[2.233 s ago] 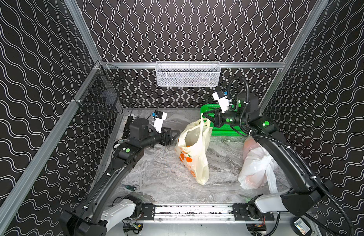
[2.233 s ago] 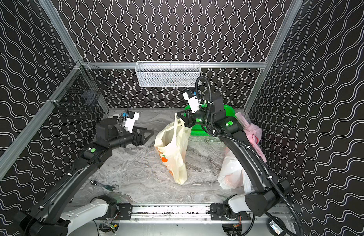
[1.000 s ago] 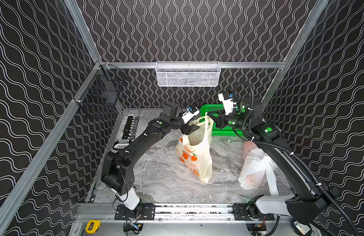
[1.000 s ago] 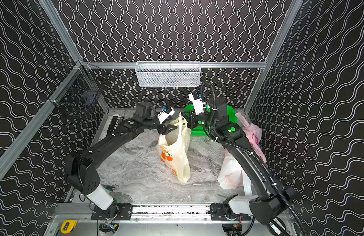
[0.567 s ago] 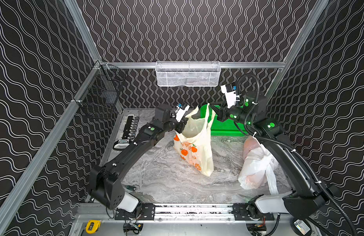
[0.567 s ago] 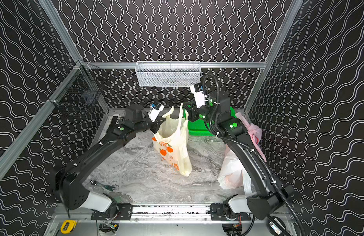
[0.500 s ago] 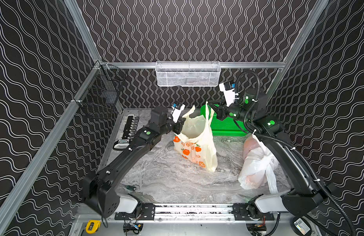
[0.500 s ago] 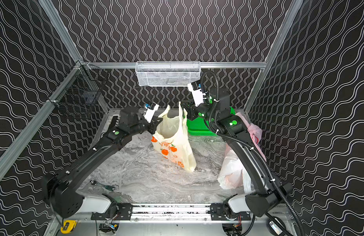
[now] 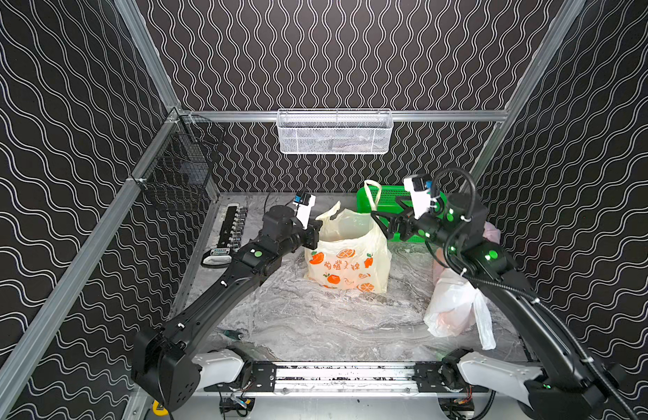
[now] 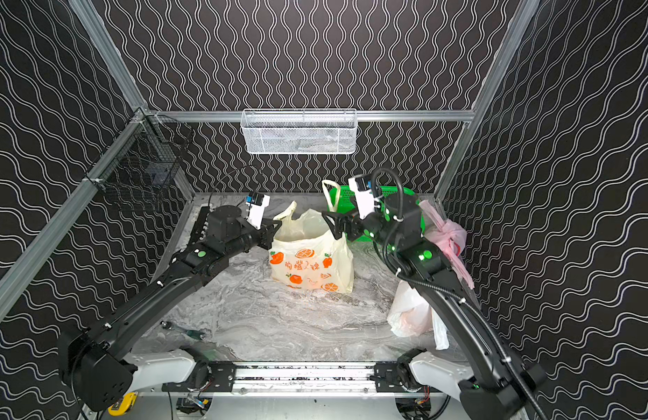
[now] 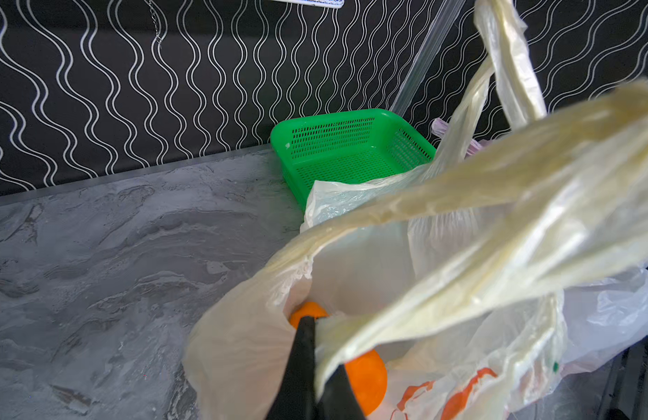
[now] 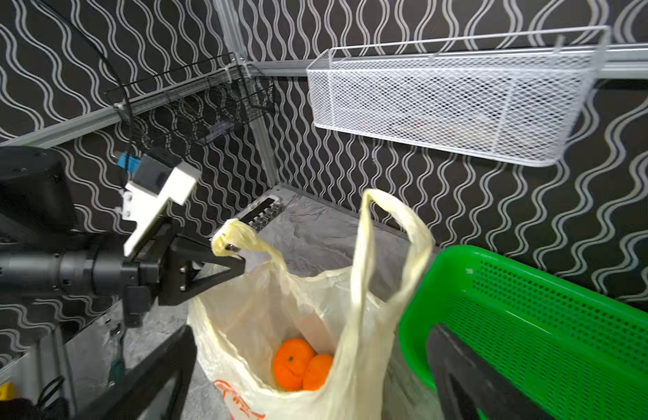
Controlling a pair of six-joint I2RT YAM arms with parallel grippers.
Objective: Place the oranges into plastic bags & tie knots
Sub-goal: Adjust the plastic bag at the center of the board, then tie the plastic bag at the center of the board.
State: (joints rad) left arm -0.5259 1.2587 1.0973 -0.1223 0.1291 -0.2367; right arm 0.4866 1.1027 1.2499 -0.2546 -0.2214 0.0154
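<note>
Knotting stage: left pincer [image 12: 232, 256] clamped one handle of pale-yellow orange-printed plastic bag [image 9: 346, 254]; right pincer [image 9: 382, 226] gaped empty. Next, likely: catch free handle [image 12: 359, 254].

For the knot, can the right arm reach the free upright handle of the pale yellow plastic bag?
Probably yes: the open right gripper is beside the free handle, nothing between; the left gripper holds the other handle.

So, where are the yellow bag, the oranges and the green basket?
yellow bag [image 9: 344, 269], in a top view, on its printed front.
oranges [image 12: 292, 362], right wrist view, on the nearer fruit inside the bag.
green basket [image 11: 335, 167], left wrist view, on its perforated floor.
</note>
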